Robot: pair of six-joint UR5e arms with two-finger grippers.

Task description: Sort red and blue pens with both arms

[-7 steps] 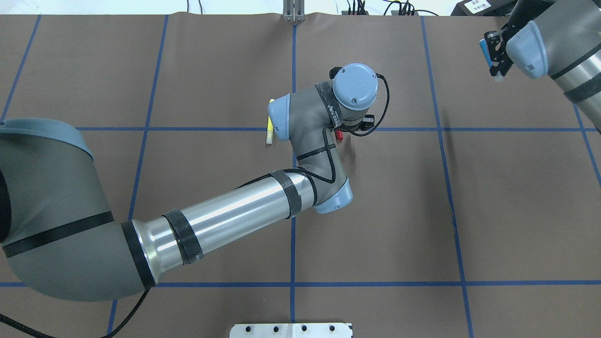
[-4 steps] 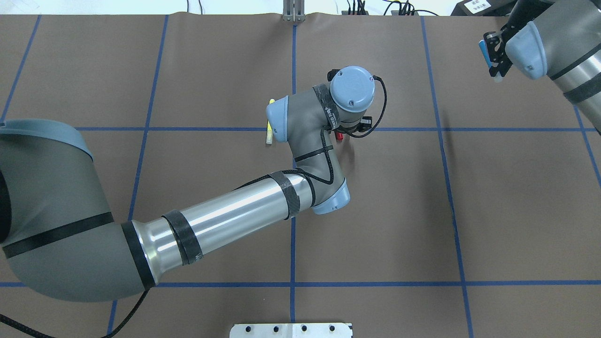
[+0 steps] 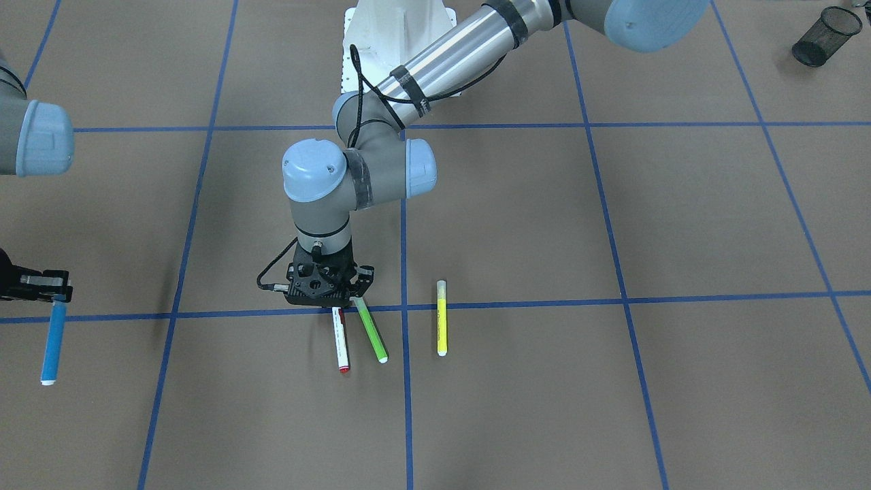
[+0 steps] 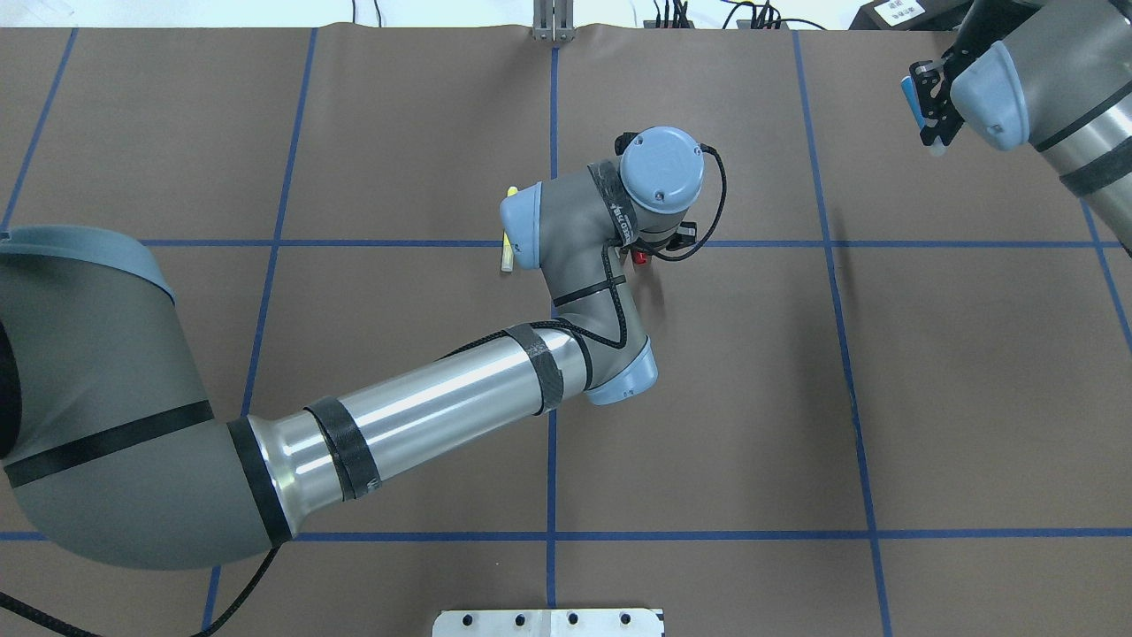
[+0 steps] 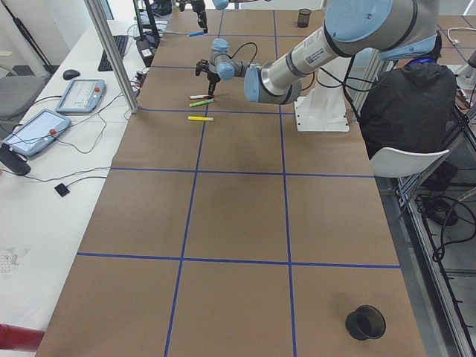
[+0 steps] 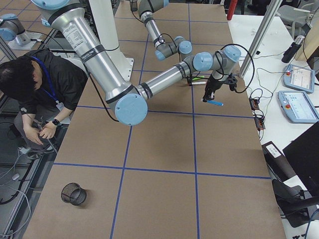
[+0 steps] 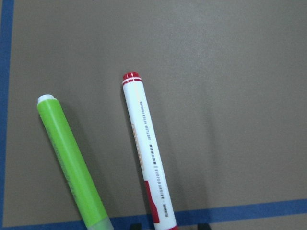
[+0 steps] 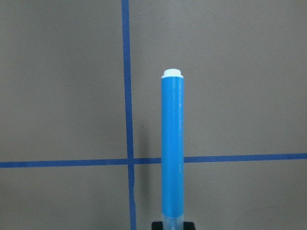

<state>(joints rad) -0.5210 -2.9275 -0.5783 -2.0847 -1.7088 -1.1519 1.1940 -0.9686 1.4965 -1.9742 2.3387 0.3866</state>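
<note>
The red pen (image 3: 339, 337), white-barrelled with a red end, lies on the brown table (image 3: 612, 224) beside the green highlighter (image 3: 371, 329). My left gripper (image 3: 338, 304) points straight down over the pen's cap end. In the left wrist view the red pen (image 7: 148, 163) runs between two dark fingertips (image 7: 136, 226) that stand apart, so the gripper is open. From overhead only the red cap (image 4: 638, 257) shows under the wrist. At the far right, my right gripper (image 3: 41, 286) is shut on the blue pen (image 3: 53, 344), which hangs above the table (image 8: 172, 148).
A yellow highlighter (image 3: 441, 327) lies just beyond the green one. A black mesh cup (image 3: 825, 35) stands at the table's near left corner. A seated person (image 6: 30, 89) is behind the robot's base. A tablet and cables lie on the side desk (image 5: 44, 126).
My left wrist has barely moved above the red pen. The right gripper with the blue pen has stayed in place.
</note>
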